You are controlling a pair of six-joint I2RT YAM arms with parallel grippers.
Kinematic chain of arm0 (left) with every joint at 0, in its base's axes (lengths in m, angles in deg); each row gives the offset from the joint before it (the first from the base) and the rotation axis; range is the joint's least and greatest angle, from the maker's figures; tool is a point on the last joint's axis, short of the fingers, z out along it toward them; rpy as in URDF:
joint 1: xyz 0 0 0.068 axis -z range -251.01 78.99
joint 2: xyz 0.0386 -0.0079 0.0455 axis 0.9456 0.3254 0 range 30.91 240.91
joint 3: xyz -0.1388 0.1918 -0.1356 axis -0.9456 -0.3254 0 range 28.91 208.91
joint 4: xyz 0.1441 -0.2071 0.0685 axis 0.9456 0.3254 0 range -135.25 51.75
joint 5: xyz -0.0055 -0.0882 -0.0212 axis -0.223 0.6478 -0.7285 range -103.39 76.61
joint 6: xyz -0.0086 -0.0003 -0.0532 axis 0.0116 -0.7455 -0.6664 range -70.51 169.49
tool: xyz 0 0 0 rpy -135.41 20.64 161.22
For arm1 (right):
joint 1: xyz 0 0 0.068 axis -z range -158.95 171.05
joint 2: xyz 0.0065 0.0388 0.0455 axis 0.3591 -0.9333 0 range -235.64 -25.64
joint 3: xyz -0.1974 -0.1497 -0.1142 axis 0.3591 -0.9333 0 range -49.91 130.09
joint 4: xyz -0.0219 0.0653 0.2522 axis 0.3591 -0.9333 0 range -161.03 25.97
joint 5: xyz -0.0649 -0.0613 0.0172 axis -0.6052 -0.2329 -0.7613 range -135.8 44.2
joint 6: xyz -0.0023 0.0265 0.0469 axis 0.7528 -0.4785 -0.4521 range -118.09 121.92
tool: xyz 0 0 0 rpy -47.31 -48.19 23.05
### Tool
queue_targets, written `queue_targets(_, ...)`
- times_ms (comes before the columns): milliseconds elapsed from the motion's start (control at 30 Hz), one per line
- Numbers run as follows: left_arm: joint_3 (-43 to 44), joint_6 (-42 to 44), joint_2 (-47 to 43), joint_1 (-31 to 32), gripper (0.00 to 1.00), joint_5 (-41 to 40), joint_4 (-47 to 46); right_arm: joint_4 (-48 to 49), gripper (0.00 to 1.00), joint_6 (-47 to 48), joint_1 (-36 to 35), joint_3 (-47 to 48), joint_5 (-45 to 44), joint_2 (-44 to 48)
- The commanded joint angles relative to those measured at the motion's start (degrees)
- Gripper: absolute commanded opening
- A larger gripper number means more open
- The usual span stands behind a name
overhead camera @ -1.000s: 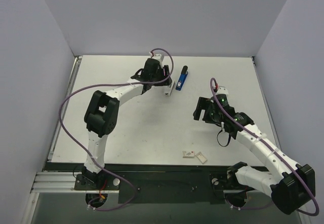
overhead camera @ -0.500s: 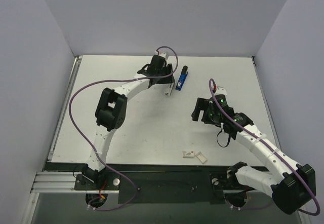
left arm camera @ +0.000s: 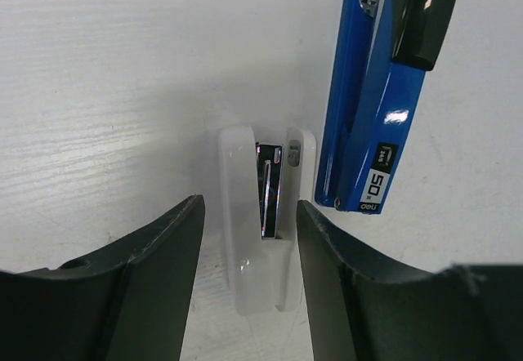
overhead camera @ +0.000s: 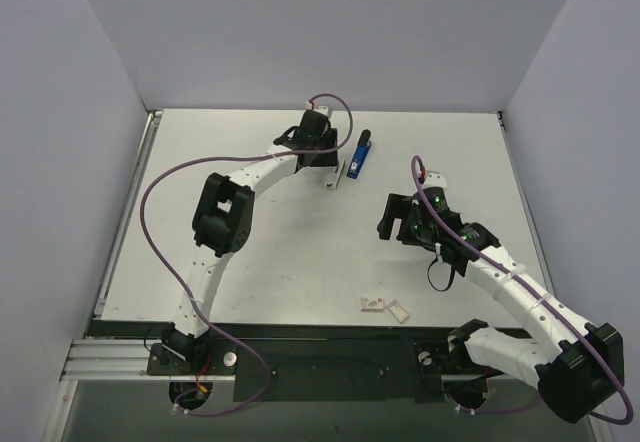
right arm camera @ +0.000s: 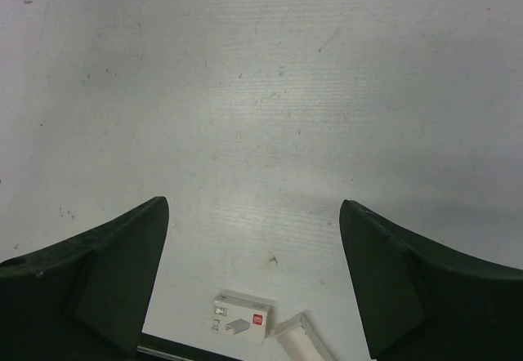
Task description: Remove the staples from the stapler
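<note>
A small white stapler (left arm camera: 261, 222) lies on the table, a shiny metal channel (left arm camera: 270, 189) showing along its top. A blue stapler with a black end (left arm camera: 372, 108) lies right beside it. My left gripper (left arm camera: 249, 206) is open, with one finger on each side of the white stapler's near end. In the top view the left gripper (overhead camera: 326, 167) is over the white stapler (overhead camera: 331, 174), with the blue stapler (overhead camera: 360, 153) to its right. My right gripper (right arm camera: 253, 214) is open and empty above bare table, at mid right in the top view (overhead camera: 395, 230). No loose staples show.
A small staple box (right arm camera: 241, 318) and its pulled-out white tray (right arm camera: 304, 338) lie near the table's front edge, seen in the top view as the box (overhead camera: 374, 305) and the tray (overhead camera: 399, 311). Grey walls enclose the table on three sides.
The left arm's elbow has swung to the right and its wrist has shifted slightly right over the white stapler. The right arm has barely moved.
</note>
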Motion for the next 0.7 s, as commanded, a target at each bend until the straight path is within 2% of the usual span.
queue_targets(0,3.8,1.4,1.8,-0.2,0.58,-1.7,1.3,0.9,0.80,0.1,-0.4,-0.6,-0.6,0.3)
queue_targets(333,6.5,1.1,5.0,-0.2,0.57,-1.8,2.5,0.8,0.80,0.2,-0.9,-0.6,-0.6,0.6)
queue_targets(667,6.1,0.8,5.3,-0.3,0.33,-2.0,2.4,0.8,0.80,0.2,-1.2,-0.5,-0.8,0.5)
